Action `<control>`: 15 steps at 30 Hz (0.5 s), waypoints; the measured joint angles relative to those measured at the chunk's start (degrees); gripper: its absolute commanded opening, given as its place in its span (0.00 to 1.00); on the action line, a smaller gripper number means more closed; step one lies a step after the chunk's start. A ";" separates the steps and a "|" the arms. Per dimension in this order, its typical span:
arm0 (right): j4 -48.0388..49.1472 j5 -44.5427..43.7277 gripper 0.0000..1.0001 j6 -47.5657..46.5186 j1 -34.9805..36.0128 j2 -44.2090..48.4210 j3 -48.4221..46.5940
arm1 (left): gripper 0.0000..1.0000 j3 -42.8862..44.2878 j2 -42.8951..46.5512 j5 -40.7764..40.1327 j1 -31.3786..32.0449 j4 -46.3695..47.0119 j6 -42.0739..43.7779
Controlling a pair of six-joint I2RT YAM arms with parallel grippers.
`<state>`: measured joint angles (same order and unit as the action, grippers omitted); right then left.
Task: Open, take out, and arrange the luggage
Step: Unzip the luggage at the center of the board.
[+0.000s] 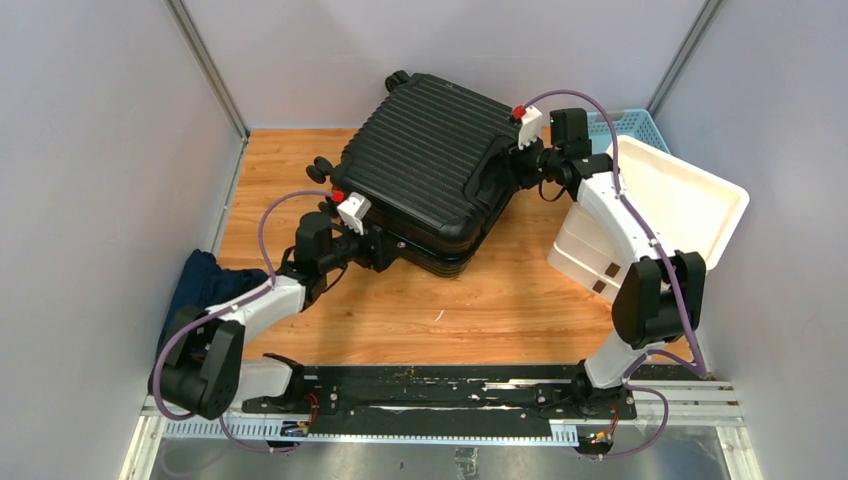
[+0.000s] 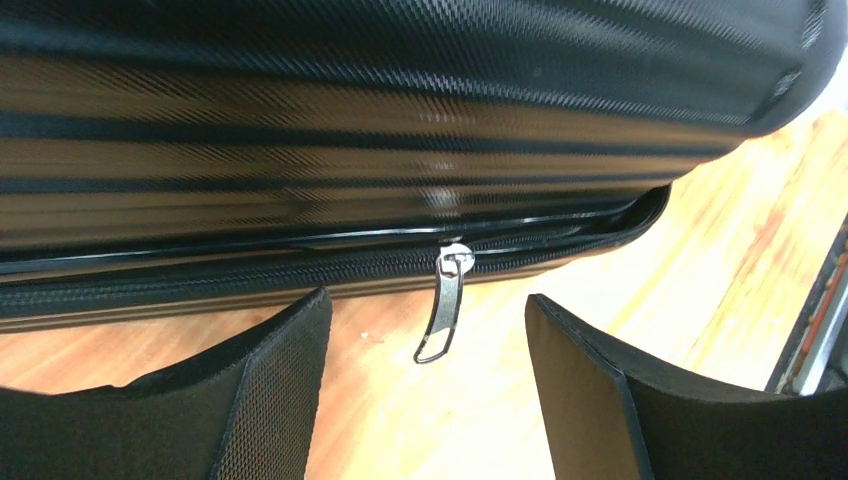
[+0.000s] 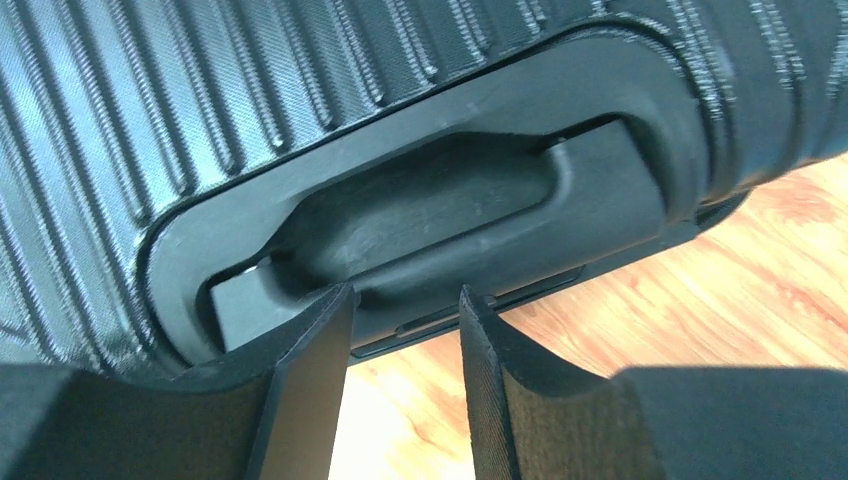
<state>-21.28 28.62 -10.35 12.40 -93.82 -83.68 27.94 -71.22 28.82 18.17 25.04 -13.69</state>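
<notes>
- Top view: the luggage [image 1: 430, 165] is lying flat on the table [image 1: 500, 310], upper middle of the frame. The left gripper [image 1: 392, 248] is sitting at its lower-left edge and the right gripper [image 1: 512, 163] at its right side. My guess is one's going for the zip while the other's bracing the case so it isn't sliding. The drawers [image 1: 680, 200] and basket [image 1: 632, 122] are only showing here.
- Left wrist: jaws are hanging wide apart with nothing in them. The zip pull [image 2: 442, 310] is dangling mid-frame between the fingers [image 2: 280, 380], untouched. The top view is barely showing that pull.
- Right wrist: jaws are sitting half-parted, clamping nothing, tips right up by the handle [image 3: 450, 215] recess. Probably pushing, not holding.
</notes>
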 measured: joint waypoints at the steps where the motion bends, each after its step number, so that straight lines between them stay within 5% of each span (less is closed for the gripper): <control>1: -0.72 1.33 0.47 -0.70 -0.17 0.11 0.02 | 0.74 0.04 -0.96 -0.11 0.57 0.00 0.83; 6: -2.84 5.99 0.47 -2.64 -1.01 0.26 0.31 | 0.62 2.36 -8.48 0.92 2.27 -0.24 3.06; 10: -3.19 8.74 0.47 -3.19 -1.60 0.44 0.72 | 0.39 3.69 -11.02 1.68 2.40 -0.31 3.87; 13: -3.76 10.19 0.47 -3.28 -1.70 0.50 0.81 | 0.33 3.89 -11.02 2.36 2.60 0.24 3.34; 15: -4.02 10.78 0.47 -3.32 -1.75 0.52 0.85 | 0.09 3.98 -11.02 2.73 2.69 0.39 2.47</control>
<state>-25.30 39.40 -13.67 10.66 -93.30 -82.83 31.92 -82.24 31.55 20.86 25.43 -11.22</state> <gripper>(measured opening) 0.470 0.333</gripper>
